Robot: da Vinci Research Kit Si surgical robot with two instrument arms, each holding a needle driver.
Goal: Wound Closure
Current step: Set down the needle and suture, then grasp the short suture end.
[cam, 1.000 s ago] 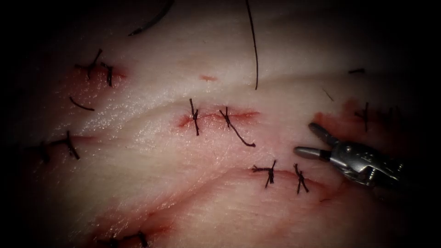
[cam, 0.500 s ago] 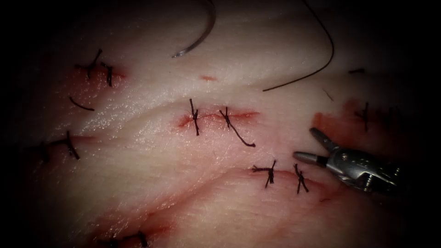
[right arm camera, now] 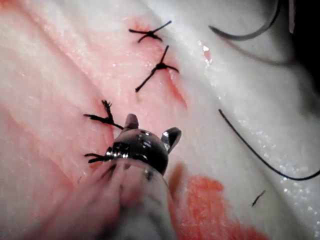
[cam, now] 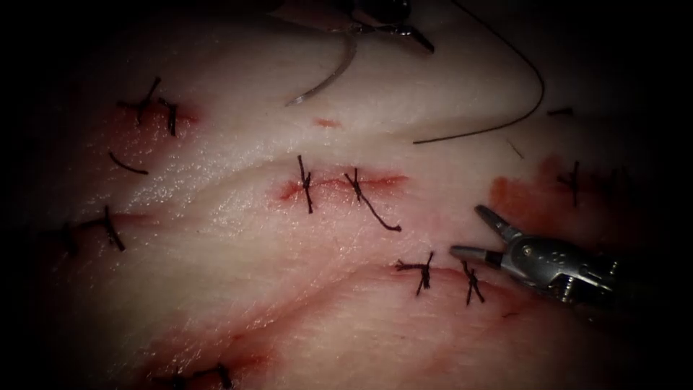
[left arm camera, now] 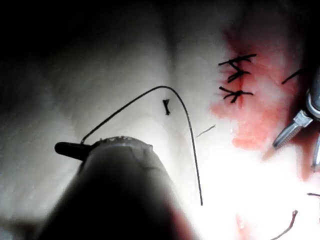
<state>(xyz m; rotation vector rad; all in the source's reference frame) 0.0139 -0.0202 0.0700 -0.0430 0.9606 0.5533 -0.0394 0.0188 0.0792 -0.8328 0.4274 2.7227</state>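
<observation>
endoscope: the left tool (cam: 404, 29) at the far edge grips the needle (cam: 328, 76) near its thread end, jaws closed on it; since a second ago it has carried the needle in from the far side. the needle hangs clear of the tissue (cam: 238, 238), tip pointing near-left, above the middle cut (cam: 339, 182). thread (cam: 530, 68) trails to the right in a loop. the right tool (cam: 480, 235) sits wide open and empty, just right of the near cut's stitches (cam: 447, 274). next, i judge, the needle needs aiming at an unstitched edge.

left wrist: the tool (left arm camera: 67, 148), probably clamped; thread (left arm camera: 187, 125) arcs away.

right wrist: spread jaws of the tool (right arm camera: 150, 131) beside stitches (right arm camera: 102, 119).
</observation>
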